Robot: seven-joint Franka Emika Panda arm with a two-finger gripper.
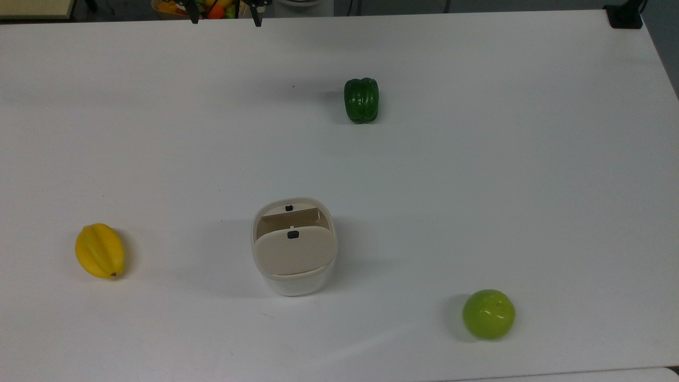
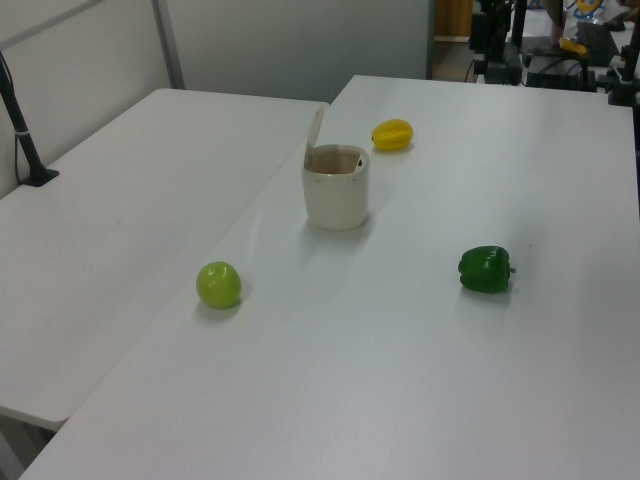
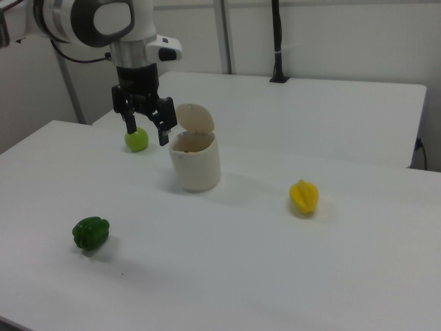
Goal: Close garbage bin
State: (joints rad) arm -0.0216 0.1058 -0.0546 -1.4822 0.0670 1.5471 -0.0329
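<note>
A white table (image 1: 477,185) fills the room; near its middle stands the garbage bin (image 3: 196,162), its lid (image 3: 195,118) raised; the gripper (image 3: 147,127) hangs above, open and empty; closing has not begun, and it must next press the lid down.

You had a garbage bin (image 1: 293,249) with a white body, a beige lid (image 1: 295,252) and a small black button (image 1: 293,234), a dark green bell pepper (image 1: 361,100), a yellow starfruit (image 1: 99,250), a lime-green apple (image 1: 488,314), a white table (image 1: 477,185) and a black-fingered gripper (image 3: 147,131).
</note>
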